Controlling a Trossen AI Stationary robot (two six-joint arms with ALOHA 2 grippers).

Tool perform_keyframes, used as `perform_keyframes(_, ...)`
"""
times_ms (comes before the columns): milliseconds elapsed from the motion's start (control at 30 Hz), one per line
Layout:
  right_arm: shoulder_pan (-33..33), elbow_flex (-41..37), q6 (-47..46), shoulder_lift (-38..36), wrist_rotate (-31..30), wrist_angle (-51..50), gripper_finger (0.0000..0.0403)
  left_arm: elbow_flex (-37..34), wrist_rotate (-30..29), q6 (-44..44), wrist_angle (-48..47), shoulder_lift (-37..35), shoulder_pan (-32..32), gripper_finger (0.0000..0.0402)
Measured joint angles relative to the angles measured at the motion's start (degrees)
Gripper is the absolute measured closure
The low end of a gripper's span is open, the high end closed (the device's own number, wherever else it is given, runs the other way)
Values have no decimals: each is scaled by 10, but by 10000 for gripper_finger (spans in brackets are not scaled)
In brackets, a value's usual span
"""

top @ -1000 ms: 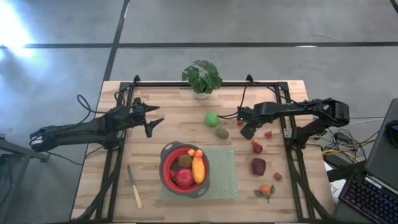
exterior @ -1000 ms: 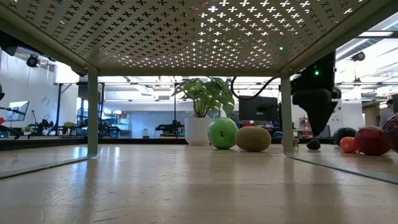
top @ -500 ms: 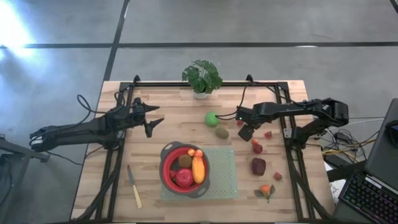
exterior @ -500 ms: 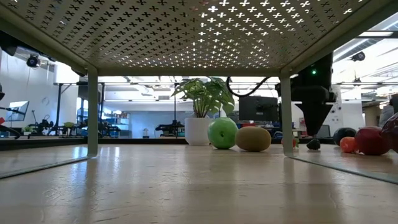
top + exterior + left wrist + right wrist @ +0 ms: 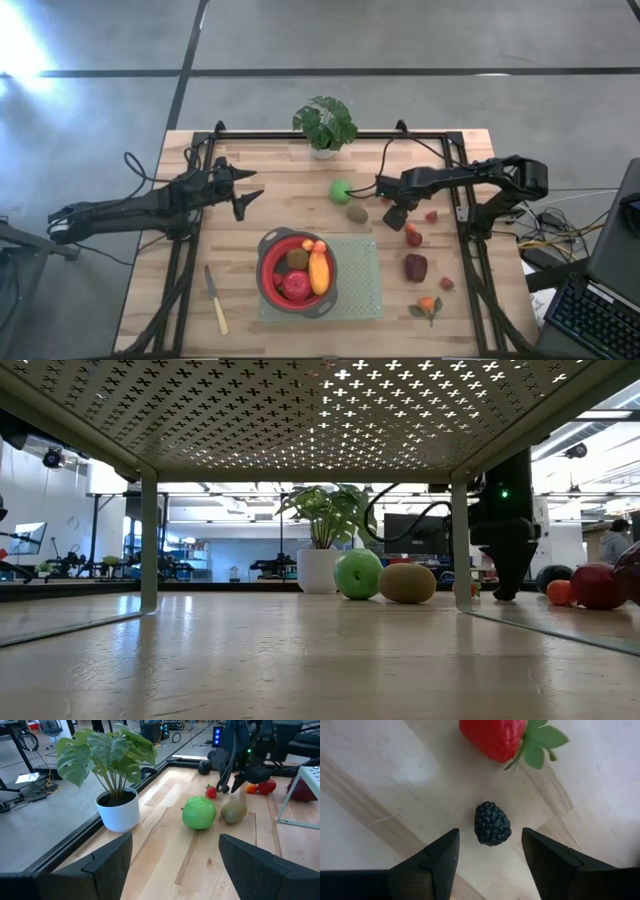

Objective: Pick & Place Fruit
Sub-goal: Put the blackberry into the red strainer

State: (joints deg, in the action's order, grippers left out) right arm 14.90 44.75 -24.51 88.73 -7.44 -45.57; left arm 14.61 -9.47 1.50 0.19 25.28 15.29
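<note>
A small black berry (image 5: 492, 824) lies on the wooden table, with a red strawberry (image 5: 495, 737) just beyond it. My right gripper (image 5: 490, 836) points down over the berry, open, one finger on either side and not touching it. In the high view this gripper (image 5: 396, 215) stands right of the brown kiwi (image 5: 356, 213) and the green ball (image 5: 341, 189). A red bowl (image 5: 270, 262) holds a red apple, an orange piece and a kiwi. My left gripper (image 5: 248, 196) waits open at the table's left.
The bowl sits on a green metal stand. More fruit lies to the right: small red pieces (image 5: 412, 237), a dark-red lump (image 5: 415, 267), an orange piece (image 5: 428, 304). A potted plant (image 5: 324, 124) stands at the far edge. A knife (image 5: 216, 300) lies near left.
My right gripper has sunk toward the table, down over the black berry, and has turned a little. The fruit has stayed where it was.
</note>
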Motion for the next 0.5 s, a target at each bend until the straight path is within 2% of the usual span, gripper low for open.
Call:
perform_keyframes(167, 0, 1, 18, 15, 2, 4, 214, 0, 0, 0, 0, 0, 0, 101)
perform_keyframes(500, 0, 0, 27, 15, 10, 13, 287, 0, 0, 0, 0, 0, 0, 101)
